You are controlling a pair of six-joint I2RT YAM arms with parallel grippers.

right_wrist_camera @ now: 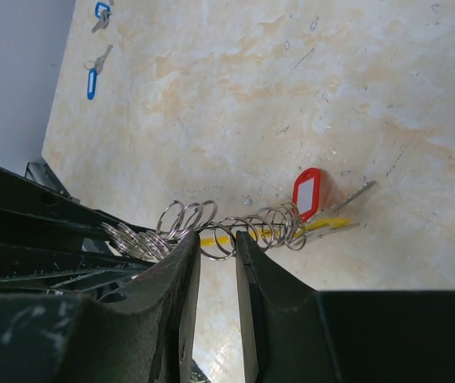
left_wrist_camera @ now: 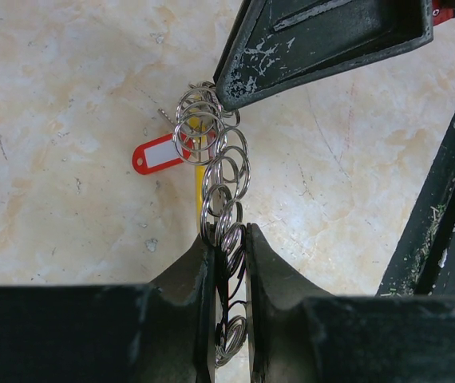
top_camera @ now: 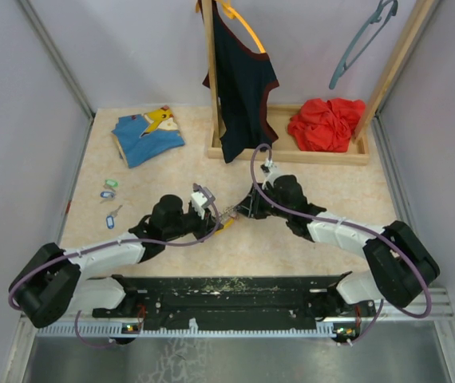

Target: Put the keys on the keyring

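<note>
Left gripper [left_wrist_camera: 230, 239]: clenched on keyring [left_wrist_camera: 219, 159].
Right gripper [right_wrist_camera: 215, 243]: part open at keyring's other end.
Keys [top_camera: 108, 194]: some at keyring, others well left of it, untouched.
Risk: 2 opposed pulls may slip thin rings free.

Light is soft and even, from overhead. Top view bright, with faint shadows under my arms. Wrist views: table [left_wrist_camera: 68, 239] pale and crisp. Keyring [left_wrist_camera: 221, 171] wire throws small glints. My left gripper [left_wrist_camera: 229, 237] and right gripper [right_wrist_camera: 215, 238], close to lens, read dark, edges slightly soft.
</note>
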